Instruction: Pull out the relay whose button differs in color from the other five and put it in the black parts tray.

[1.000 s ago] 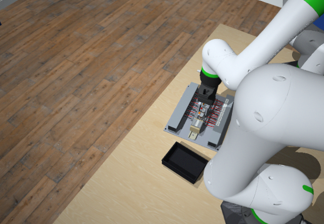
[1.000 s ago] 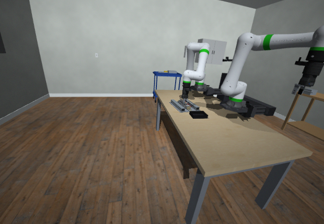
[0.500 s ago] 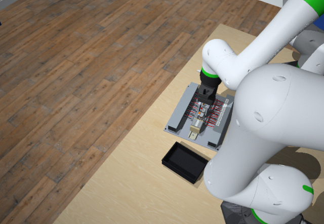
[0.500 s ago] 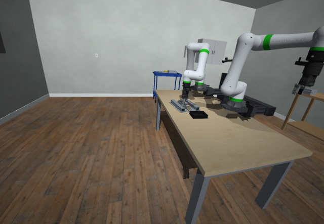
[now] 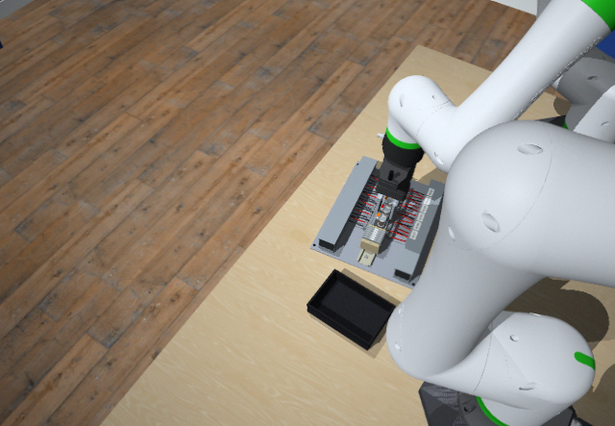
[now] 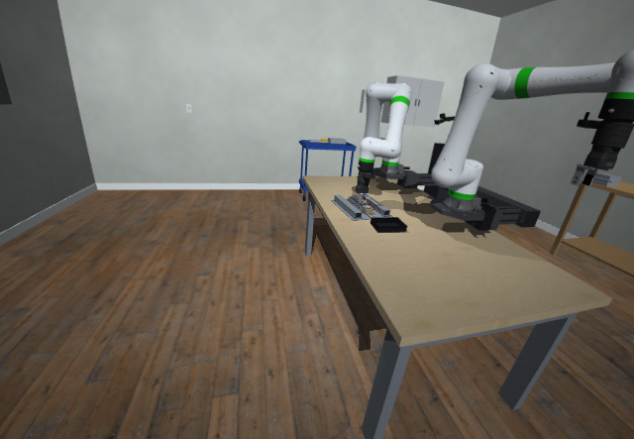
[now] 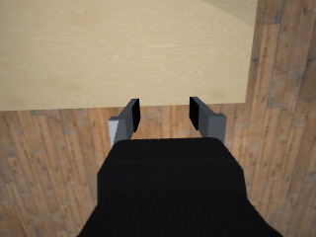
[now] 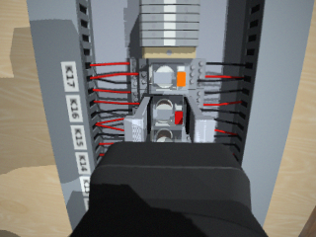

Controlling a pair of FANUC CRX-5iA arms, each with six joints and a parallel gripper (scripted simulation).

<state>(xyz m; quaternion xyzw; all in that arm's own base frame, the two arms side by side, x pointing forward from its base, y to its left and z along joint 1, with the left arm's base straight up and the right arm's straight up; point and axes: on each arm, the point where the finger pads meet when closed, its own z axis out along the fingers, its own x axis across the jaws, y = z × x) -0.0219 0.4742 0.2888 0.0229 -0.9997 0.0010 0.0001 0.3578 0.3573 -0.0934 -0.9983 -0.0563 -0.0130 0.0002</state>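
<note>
The grey relay panel (image 5: 387,266) (image 8: 110,30) lies on the table and looks flat. My right gripper (image 8: 168,108) (image 5: 390,197) is shut on the relay with the red button (image 8: 164,110), in the middle of the panel. How far that relay sits in its socket cannot be told. A relay with an orange button (image 8: 164,77) stands beside it, upright. Another relay (image 8: 164,135) is partly hidden by the gripper body; the others are hidden. The black parts tray (image 5: 337,328) (image 6: 388,229) is empty. My left gripper (image 7: 164,108) (image 6: 593,175) is open and empty, far from the panel.
Wire ducts (image 5: 348,203) (image 8: 276,99) run along both sides of the relay row, with thin red and black wires between. Terminal blocks (image 8: 169,25) stand at the row's end. The left arm (image 5: 461,292) reaches out past the table edge, far from the tray.
</note>
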